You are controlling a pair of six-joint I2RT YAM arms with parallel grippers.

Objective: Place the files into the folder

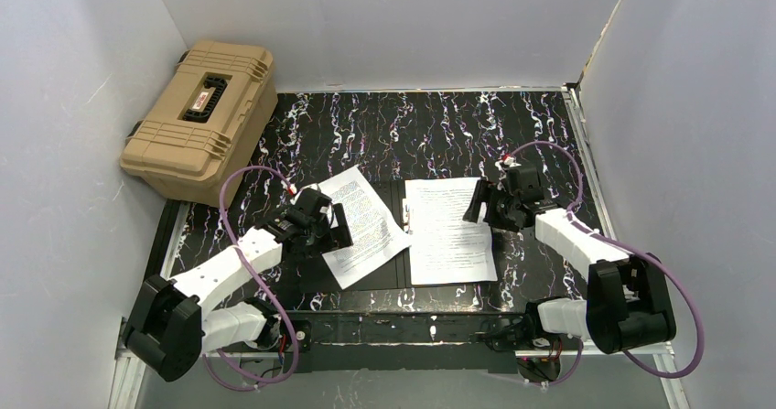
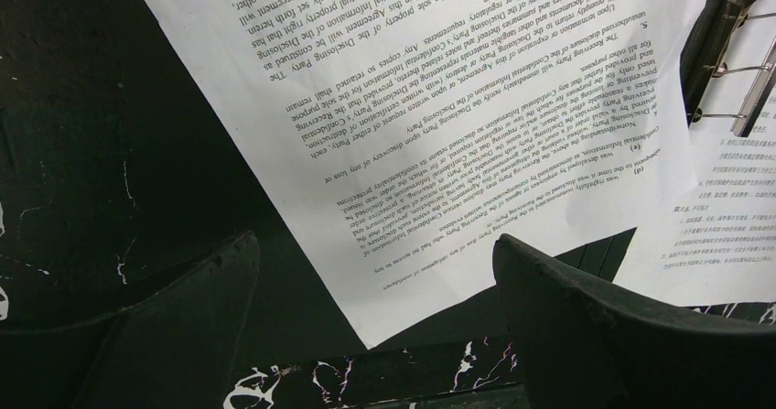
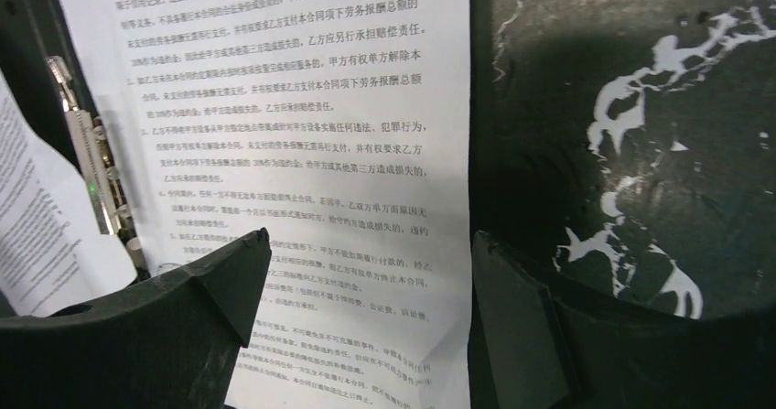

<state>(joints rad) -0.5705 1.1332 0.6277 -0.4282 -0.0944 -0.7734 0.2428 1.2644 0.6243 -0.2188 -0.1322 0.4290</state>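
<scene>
I see the left gripper (image 2: pixel 373 244) wide open and empty over the tilted sheet (image 1: pixel 364 226) left of the clip (image 1: pixel 407 215). The right gripper (image 3: pixel 371 240) is open too, gripping nothing, over the second sheet (image 1: pixel 448 231) right of the clip. That sheet seems to lie in the folder (image 2: pixel 709 29).

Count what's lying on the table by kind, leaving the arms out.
printed paper sheets: 2
open folder, black inside: 1
tan hard case: 1
Total: 4
</scene>
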